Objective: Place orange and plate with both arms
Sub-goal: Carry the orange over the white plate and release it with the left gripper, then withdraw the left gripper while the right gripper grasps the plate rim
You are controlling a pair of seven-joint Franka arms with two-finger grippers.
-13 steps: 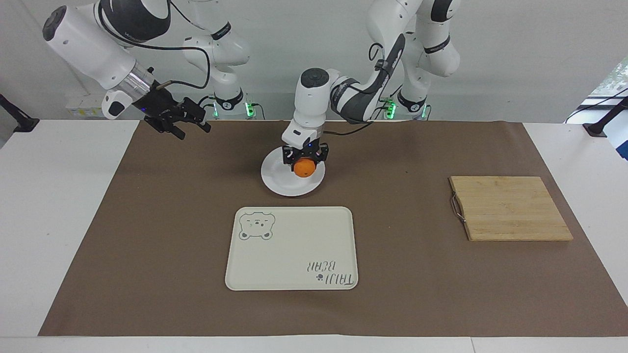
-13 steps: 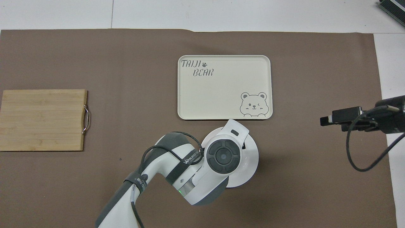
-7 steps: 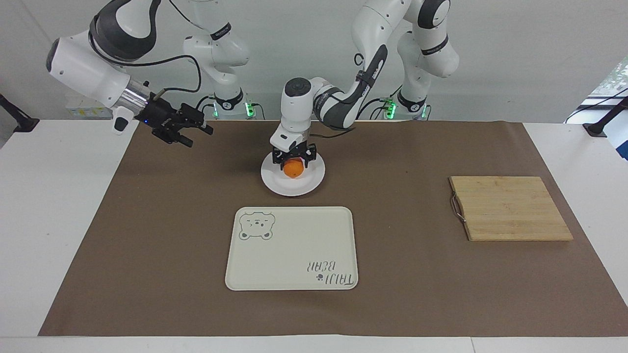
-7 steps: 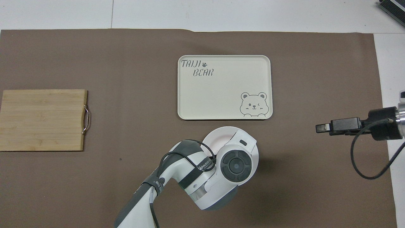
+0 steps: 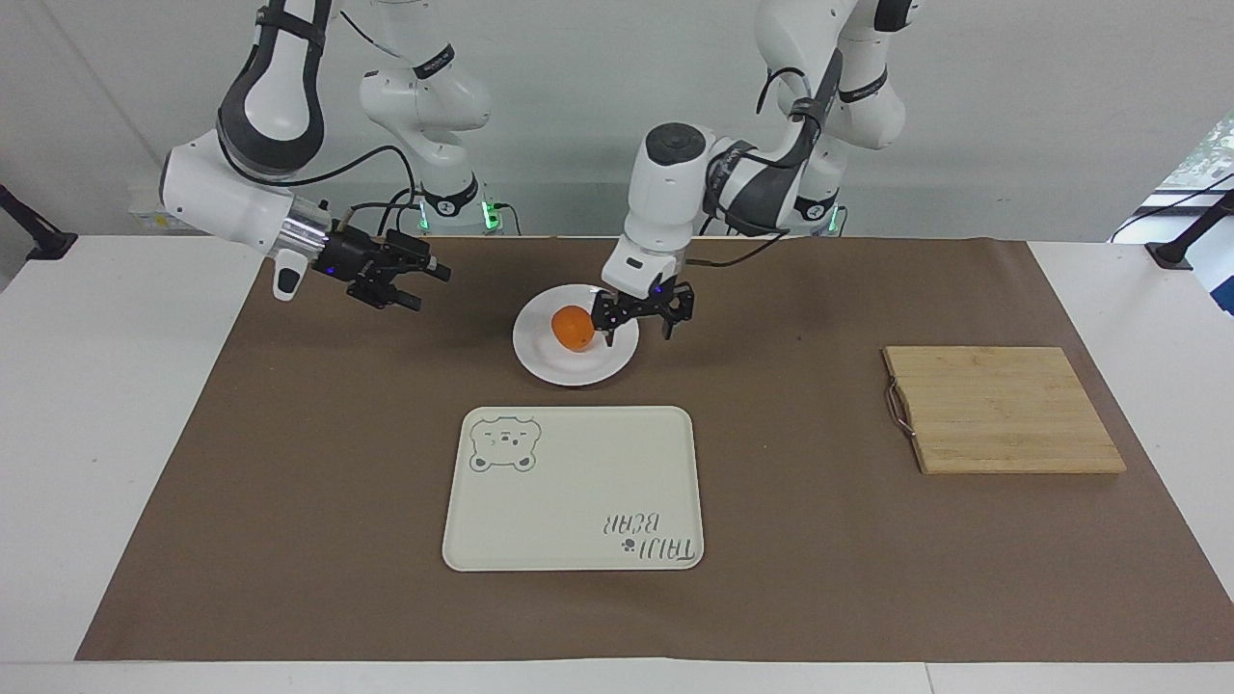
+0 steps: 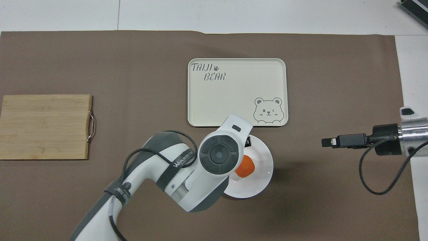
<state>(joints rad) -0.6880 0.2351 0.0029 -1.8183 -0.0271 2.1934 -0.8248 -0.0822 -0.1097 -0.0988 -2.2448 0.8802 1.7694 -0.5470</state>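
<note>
Resting round orange (image 5: 573, 328), glossy plate (image 5: 554, 365)

Plain white wall (image 5: 598, 106) at 12 o'clock, evenly lit. White table (image 5: 96, 463) w/ brown mat (image 5: 318, 540) over most of it. Window (image 5: 1210, 154) w/ greenery at 2 o'clock.

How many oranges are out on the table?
1. The orange sits on the white plate, nearer to the robots than the bear tray. No others show.
</note>
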